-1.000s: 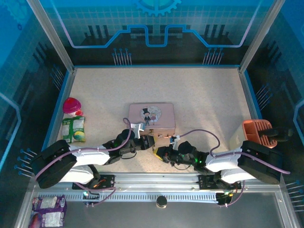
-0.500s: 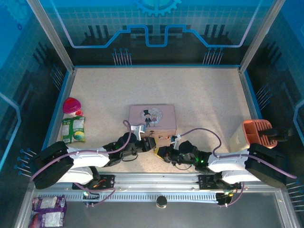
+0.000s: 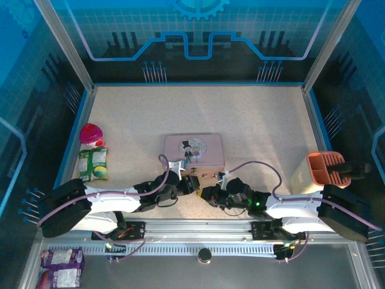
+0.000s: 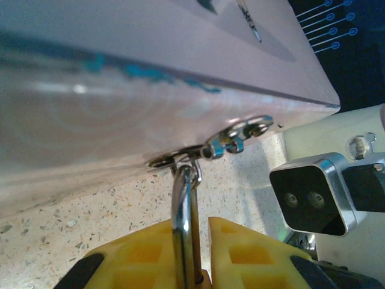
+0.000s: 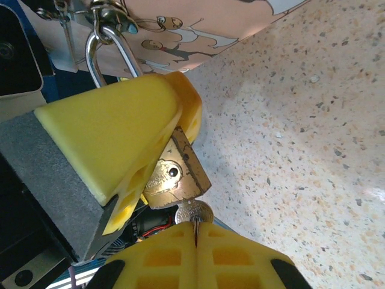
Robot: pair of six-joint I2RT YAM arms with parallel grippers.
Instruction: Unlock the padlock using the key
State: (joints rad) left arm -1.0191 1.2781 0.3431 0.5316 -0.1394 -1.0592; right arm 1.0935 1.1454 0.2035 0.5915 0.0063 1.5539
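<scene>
The padlock point(image 5: 174, 171) has a brass body and a silver shackle point(image 4: 183, 205) that hangs through the hasp point(image 4: 240, 132) of the pink tin point(image 3: 194, 150). My left gripper point(image 4: 201, 226) is shut on the padlock, its yellow fingers point(image 5: 120, 132) on either side of the body and shackle. The key point(image 5: 194, 212) shows as a small round silver head pressed against the padlock's bottom edge, its blade hidden. On that head my right gripper point(image 5: 195, 229) is shut. From above, both grippers point(image 3: 191, 183) point(image 3: 207, 194) meet just in front of the tin.
At the left edge lie a pink toy point(image 3: 91, 133) and a green snack packet point(image 3: 94, 164). An orange holder point(image 3: 328, 168) stands at the right. The speckled table point(image 3: 258, 120) is open behind the tin. The right wrist's camera point(image 4: 313, 192) sits close to my left fingers.
My left gripper has shifted a little toward the front of the table with the padlock. The right arm's elbow has swung outward to the right. Both grippers stay shut.
</scene>
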